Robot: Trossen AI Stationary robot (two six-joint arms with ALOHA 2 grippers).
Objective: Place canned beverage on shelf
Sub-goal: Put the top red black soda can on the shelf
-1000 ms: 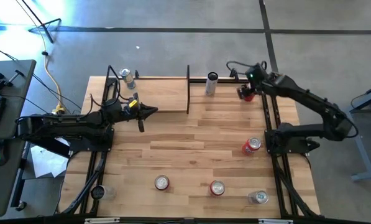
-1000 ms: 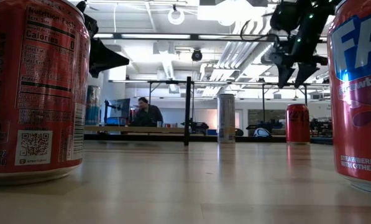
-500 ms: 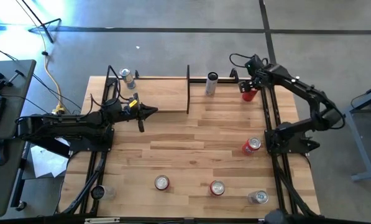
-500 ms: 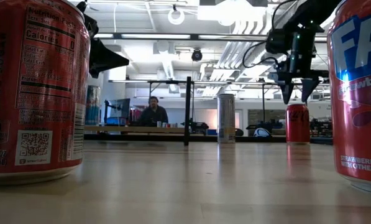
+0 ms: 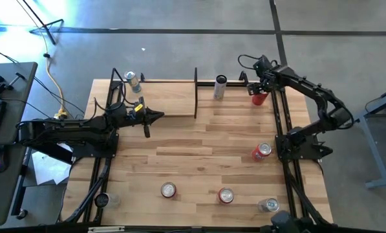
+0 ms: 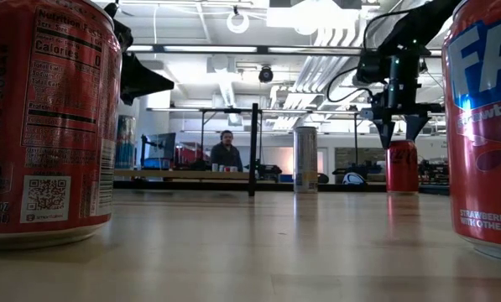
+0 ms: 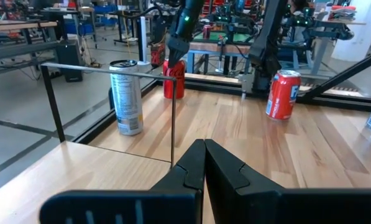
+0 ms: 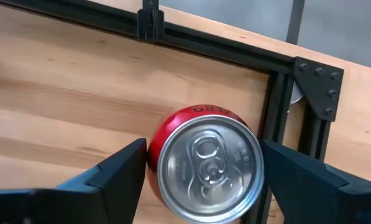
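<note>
Approach is the step in hand: the right tool point(image 5: 260, 90) hangs directly over a red can point(image 5: 259, 98) that stands upright at the upper right of the high view, just beside the black frame rail point(image 8: 278, 118). Seen from the right wrist, its two dark fingers point(image 8: 120, 171) stand wide apart, one on each side of the can's silver top, and nothing is held; whether either finger touches the can I cannot tell. In the low view the fingertips sit level with the can's rim, not yet down along its sides.

My judgement is that the next move calls for a straight descent until the fingers flank the can's body, then a close, a lift, and a carry leftward to the shelf point(image 5: 167, 100), the pale board at the upper middle, where a blue-and-silver can point(image 5: 134, 82) already stands.

The left tool point(image 5: 155, 116) waits over the shelf's near edge with its fingers pressed together, empty.
</note>
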